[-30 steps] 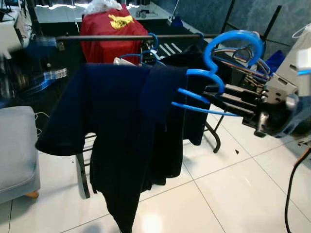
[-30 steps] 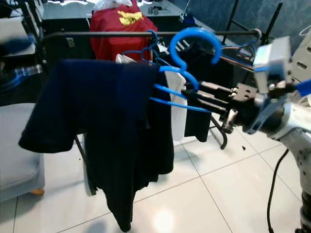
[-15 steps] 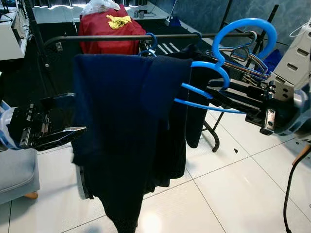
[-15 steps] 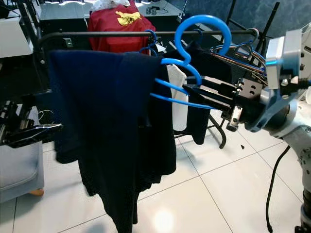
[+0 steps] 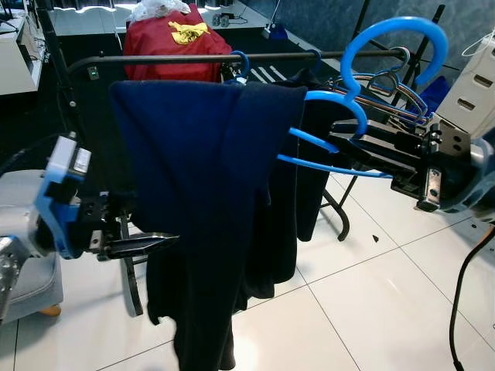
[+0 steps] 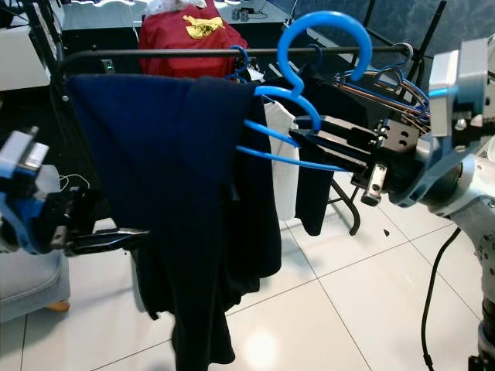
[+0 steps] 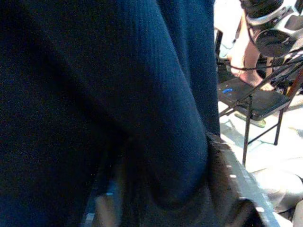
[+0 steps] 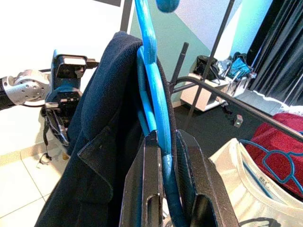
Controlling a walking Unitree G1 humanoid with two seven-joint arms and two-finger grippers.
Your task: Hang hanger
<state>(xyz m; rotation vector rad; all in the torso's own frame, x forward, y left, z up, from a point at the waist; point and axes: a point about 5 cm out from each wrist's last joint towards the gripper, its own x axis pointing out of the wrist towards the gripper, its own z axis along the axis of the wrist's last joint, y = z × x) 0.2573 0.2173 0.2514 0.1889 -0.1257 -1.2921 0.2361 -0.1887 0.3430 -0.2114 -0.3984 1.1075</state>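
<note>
**Inspector A:** Gripping the blue plastic hanger [image 5: 363, 108] is the right hand [image 5: 348, 147]; its two flat black fingers [image 8: 147, 189] are clamped on the hanger's body just below the neck, as the right wrist view shows plainly.

**Inspector B:** Position of the hanger?

**Inspector A:** Held in front of the dark metal rail [image 5: 193, 59] of the clothes rack, hook upright. The round open hook rises above rail height, and I cannot tell whether it touches the rail. The hanger is smooth, with thin curved arms.

**Inspector B:** Load on it?

**Inspector A:** A dark navy garment [image 5: 201, 209], a soft matte knit, draped over the hanger and hanging in long loose folds almost down to the floor.

**Inspector B:** Left hand?

**Inspector A:** The left hand [image 5: 158, 243] sits low at the garment's left edge, its fingers pointing into the cloth. The fingers look well apart, but cloth covers most of the left wrist view, so I cannot tell whether they are pinching fabric.

**Inspector B:** Surroundings?

**Inspector A:** A red cloth [image 5: 174, 46] with a yellow cloth lying on it covers something behind the rail, next to a white shirt [image 6: 282, 166] on another blue hanger. A bunch of thin wire hangers [image 5: 387, 85] sits towards the rail's right end. The floor [image 5: 348, 309] is glossy white tile, and a grey cushioned seat [image 5: 27, 270] stands at the left.
</note>
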